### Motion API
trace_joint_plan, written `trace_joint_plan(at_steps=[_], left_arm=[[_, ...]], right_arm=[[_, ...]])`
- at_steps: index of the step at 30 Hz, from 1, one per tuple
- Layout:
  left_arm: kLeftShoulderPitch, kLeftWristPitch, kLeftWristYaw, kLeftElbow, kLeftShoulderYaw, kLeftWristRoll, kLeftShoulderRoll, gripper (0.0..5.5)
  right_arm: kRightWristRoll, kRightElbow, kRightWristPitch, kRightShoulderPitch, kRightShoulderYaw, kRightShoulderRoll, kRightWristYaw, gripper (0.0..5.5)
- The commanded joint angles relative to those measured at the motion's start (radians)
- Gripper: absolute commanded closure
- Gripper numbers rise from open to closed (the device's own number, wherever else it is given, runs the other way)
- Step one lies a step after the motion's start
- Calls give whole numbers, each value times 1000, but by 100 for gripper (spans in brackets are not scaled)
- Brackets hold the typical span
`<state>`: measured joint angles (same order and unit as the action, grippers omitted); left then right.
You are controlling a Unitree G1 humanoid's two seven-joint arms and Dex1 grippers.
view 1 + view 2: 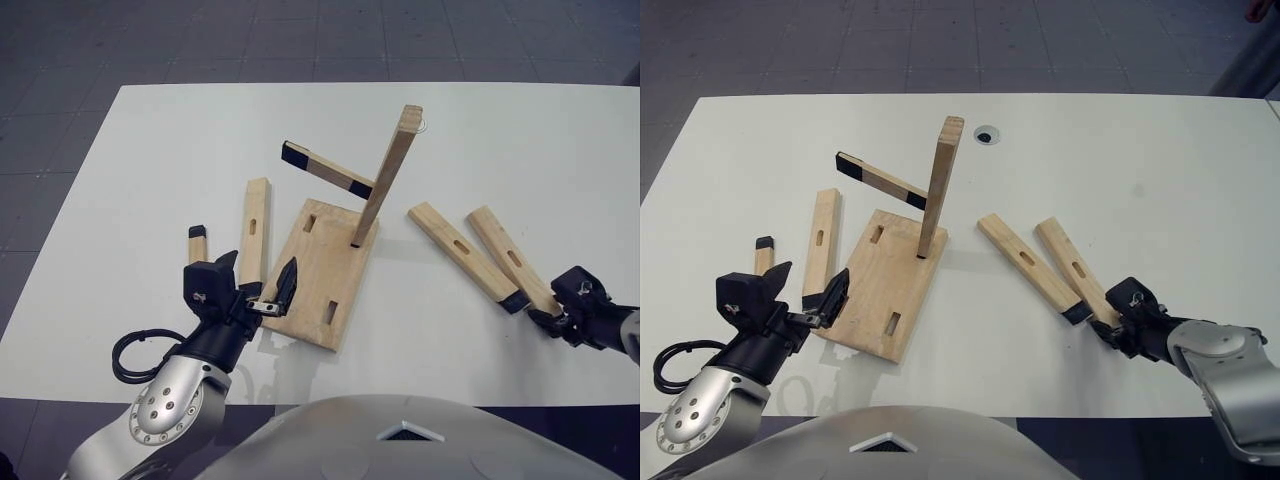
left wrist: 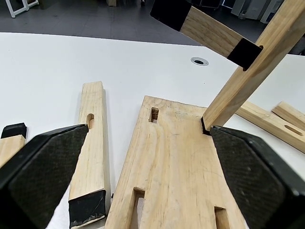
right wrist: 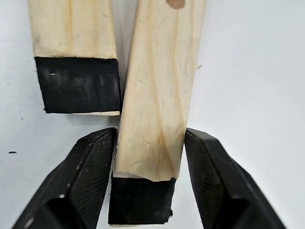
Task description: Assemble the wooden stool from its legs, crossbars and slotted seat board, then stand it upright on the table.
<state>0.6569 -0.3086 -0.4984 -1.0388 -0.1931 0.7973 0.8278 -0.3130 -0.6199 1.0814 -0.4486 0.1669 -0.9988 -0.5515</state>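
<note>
- Two loose legs lie side by side on the white table [image 1: 150, 150] at the right of the head view, the outer leg [image 1: 505, 255] and the inner leg [image 1: 458, 248]. Both slant from upper left to lower right, black tips at the lower end.
- Right gripper [image 3: 150, 136] sits at the lower right, on the outer leg's black-tipped end. Its two fingers bracket the leg across its narrow width and seem pressed to both sides, so I judge it to be pinching that leg, which lies flat on the table.
- What the coming move turns on: the outer leg's long axis runs straight away from the right gripper, up and left toward the seat board [image 1: 322, 270] in the middle of the frame. Lifted by this end, its whole length would hang out ahead and would likely droop or swing.
- Seat board lies flat. One standing leg [image 1: 388, 175] is planted in its upper-right slot, leaning a little, with a crossbar [image 1: 325, 168] jutting from it toward the upper left.
- Left gripper [image 1: 258, 277] is spread wide at the board's lower-left corner and holds nothing; the board lies just ahead of its open fingers.
- A slotted leg [image 1: 255, 228] lies just left of the board, and a short black-tipped piece [image 1: 197, 243] lies farther left.
- Right arm is the nearer one to the loose pair. The left arm is nearer the board and looks well placed to steady it.
</note>
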Motion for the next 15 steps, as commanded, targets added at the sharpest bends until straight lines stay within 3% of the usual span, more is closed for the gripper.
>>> trace_joint_plan(at_steps=[1, 7, 10, 12, 15], left_arm=[[5, 9, -16, -8, -1, 10, 21, 76], [8, 10, -21, -8, -3, 7, 19, 76], [-4, -10, 18, -8, 26, 53, 23, 76], [-33, -16, 177, 8, 138, 189, 67, 76], [-45, -2, 594, 146, 371, 400, 127, 76]], right_arm=[[34, 89, 34, -42, -65, 25, 24, 334], [26, 147, 21, 23, -10, 44, 26, 334], [-4, 152, 9, 102, 105, 97, 38, 335], [-69, 123, -17, 212, 275, 169, 53, 337], [-196, 48, -98, 293, 441, 270, 28, 339]])
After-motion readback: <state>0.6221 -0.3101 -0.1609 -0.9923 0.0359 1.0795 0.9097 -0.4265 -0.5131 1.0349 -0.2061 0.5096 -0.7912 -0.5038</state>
